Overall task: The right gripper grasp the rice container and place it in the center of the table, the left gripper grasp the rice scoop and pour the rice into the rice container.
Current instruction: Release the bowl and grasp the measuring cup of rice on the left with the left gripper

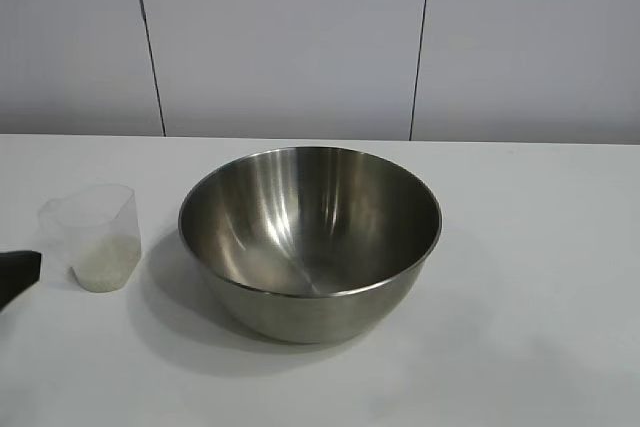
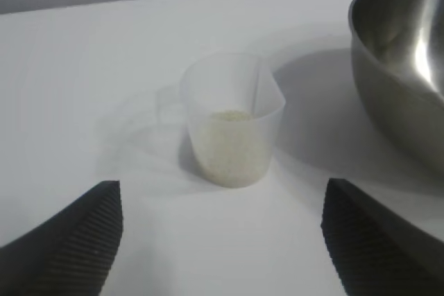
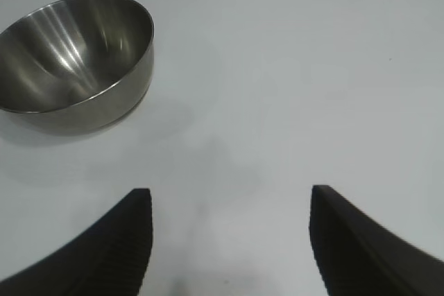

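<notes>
One stainless-steel rice container [image 1: 310, 237] stands upright and empty at the middle of the white table [image 1: 540, 287]. Just to its left stands one clear plastic rice scoop [image 1: 93, 237], with a low layer of rice [image 1: 106, 262] inside. The left gripper [image 2: 222, 230] faces the scoop, jaws wide apart, holding nothing. The right gripper [image 3: 229, 233] hangs open over bare table, well apart from the bowl.

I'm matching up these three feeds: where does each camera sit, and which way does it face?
Exterior: on the robot's side of the table, facing the rice container and rice scoop; left hand tip at the edge.
Left wrist: on the left hand, fingers open, facing the scoop.
Right wrist: on the right hand, open, overlooking the table.
All three share the container.
</notes>
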{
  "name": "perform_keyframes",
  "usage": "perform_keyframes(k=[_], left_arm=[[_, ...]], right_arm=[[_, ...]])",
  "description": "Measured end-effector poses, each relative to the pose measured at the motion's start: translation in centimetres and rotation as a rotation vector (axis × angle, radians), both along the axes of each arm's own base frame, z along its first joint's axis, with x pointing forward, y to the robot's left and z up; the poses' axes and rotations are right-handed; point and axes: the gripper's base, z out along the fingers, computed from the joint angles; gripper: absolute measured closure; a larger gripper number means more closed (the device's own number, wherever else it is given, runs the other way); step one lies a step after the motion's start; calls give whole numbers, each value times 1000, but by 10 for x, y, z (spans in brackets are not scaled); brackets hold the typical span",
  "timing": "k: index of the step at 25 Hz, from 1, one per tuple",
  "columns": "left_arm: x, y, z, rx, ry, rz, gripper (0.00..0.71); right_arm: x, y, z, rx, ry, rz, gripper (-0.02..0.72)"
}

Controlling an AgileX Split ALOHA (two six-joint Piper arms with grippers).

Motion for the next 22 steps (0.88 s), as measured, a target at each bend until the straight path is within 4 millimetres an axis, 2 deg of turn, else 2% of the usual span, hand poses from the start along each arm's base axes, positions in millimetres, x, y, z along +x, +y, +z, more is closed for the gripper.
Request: perform_keyframes(k=[4, 9, 14, 18, 22], left_arm=[[0, 0, -16, 13, 81, 14, 150], [7, 7, -15, -16, 63, 71, 193], [27, 16, -11, -81, 25, 52, 208], [45, 35, -7, -165, -6, 37, 219], [53, 47, -4, -199, -25, -18, 221]], right_arm=[[0, 0, 0, 0, 0, 0, 252], [0, 0, 0, 0, 0, 0, 252], [0, 0, 0, 0, -1, 0, 252], [0, 0, 0, 0, -1, 0, 252], [0, 0, 0, 0, -1, 0, 252]])
